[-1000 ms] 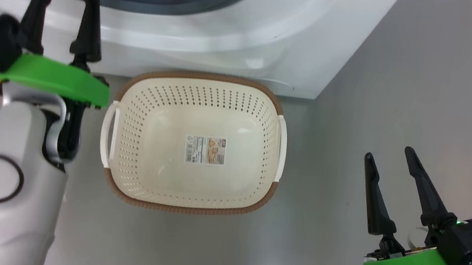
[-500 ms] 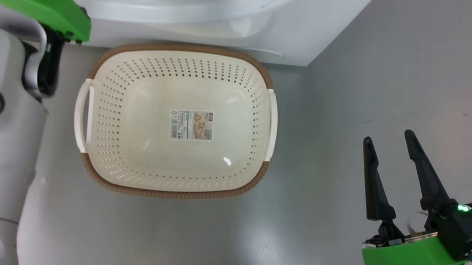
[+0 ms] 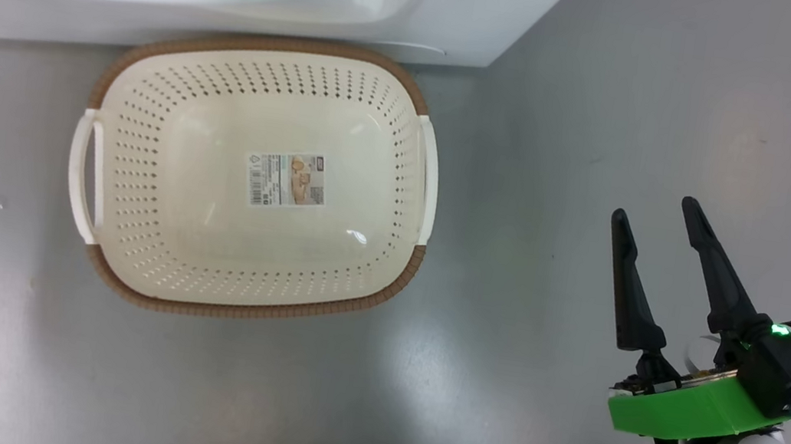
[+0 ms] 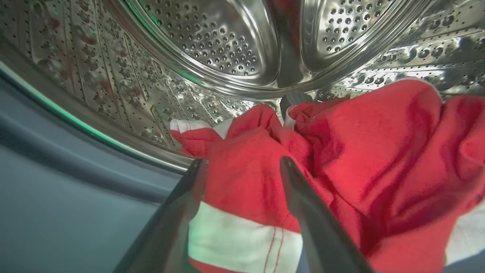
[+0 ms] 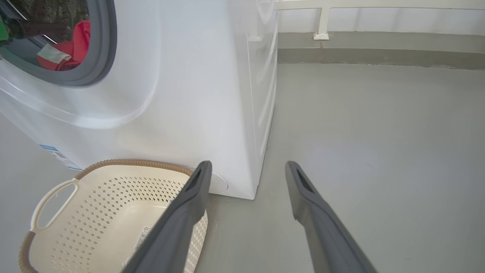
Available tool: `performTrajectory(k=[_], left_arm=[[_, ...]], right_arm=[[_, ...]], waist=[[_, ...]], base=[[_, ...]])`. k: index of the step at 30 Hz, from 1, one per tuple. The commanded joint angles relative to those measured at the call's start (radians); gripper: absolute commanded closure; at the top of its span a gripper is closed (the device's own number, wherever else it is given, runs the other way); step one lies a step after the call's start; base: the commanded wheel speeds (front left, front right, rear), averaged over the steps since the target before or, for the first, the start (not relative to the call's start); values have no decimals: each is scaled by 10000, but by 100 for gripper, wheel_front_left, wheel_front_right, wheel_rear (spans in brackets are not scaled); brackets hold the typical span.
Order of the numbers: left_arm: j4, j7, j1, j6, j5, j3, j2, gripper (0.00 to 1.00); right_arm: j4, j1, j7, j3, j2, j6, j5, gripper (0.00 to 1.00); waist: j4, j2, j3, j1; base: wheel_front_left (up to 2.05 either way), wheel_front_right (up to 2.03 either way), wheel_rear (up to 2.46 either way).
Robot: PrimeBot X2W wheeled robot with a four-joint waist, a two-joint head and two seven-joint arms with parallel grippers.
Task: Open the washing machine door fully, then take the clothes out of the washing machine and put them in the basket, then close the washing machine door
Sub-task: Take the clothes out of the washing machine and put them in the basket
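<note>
The left gripper (image 4: 243,162) reaches into the washing machine (image 5: 197,76) drum (image 4: 212,38), fingers spread wide either side of a fold of the red-and-white clothes (image 4: 379,151) heaped at the drum's front edge. The right gripper (image 3: 654,210) hangs open above the floor (image 3: 572,123), well apart from the basket (image 3: 148,110) standing against the machine's foot.

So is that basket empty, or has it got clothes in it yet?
Empty: the basket shows a bare bottom with just its paper label, and the red clothes lie inside the steel drum.
</note>
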Motion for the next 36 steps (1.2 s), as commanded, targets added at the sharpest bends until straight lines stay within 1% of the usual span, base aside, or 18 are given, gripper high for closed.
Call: performTrajectory(k=[1,4,12,17,20,21,22,23,24,25,31,36], left_arm=[[-58,146,-169,135,86,69,536,0],[360,666,-481,249,116,-6,605,0],[1309,1807,-900,783,266,-200,865,0],[1602,2077,-989,822,305,-331,992,0],[1739,2234,-994,760,357,-467,1020,0],[1765,2263,-998,720,362,-503,1030,26],[1765,2263,-998,720,362,-503,1030,26],[1805,2332,-1005,683,388,-560,1040,65],[1836,2383,-1011,649,394,-597,1044,98],[1860,2423,-1015,608,402,-637,1049,100],[1890,2410,-1063,448,429,-826,1101,100],[1558,1621,-1108,576,478,-933,1104,100]], right_arm=[[-152,-17,-63,194,-18,48,119,0],[-78,-72,-63,242,-18,48,168,0],[60,-241,-63,415,-18,48,357,0],[143,-268,-63,444,-18,48,483,0],[179,-267,-63,473,-18,48,551,0],[186,-261,-63,480,-18,48,566,0],[186,-261,-63,480,-18,48,566,0],[192,-255,-63,481,-18,48,579,0],[197,-248,-63,479,-18,48,590,0],[202,-241,-63,479,-18,48,600,0],[231,-221,-63,498,-18,48,669,0],[289,-230,-63,479,-18,48,704,0]], waist=[[-87,-1,122,0],[-154,-1,202,0],[-401,-1,238,0],[-509,-1,200,0],[-563,-1,142,0],[-579,-1,125,0],[-579,-1,125,0],[-591,-1,111,0],[-598,-1,96,0],[-604,-1,80,0],[-630,-1,1,0],[-577,-1,-30,0]], base=[[0,0,0],[0,0,0],[0,0,0],[0,0,0],[0,0,0],[0,0,0],[0,0,0],[0,0,0],[0,0,0],[0,0,0],[0,0,0],[0,0,0]])
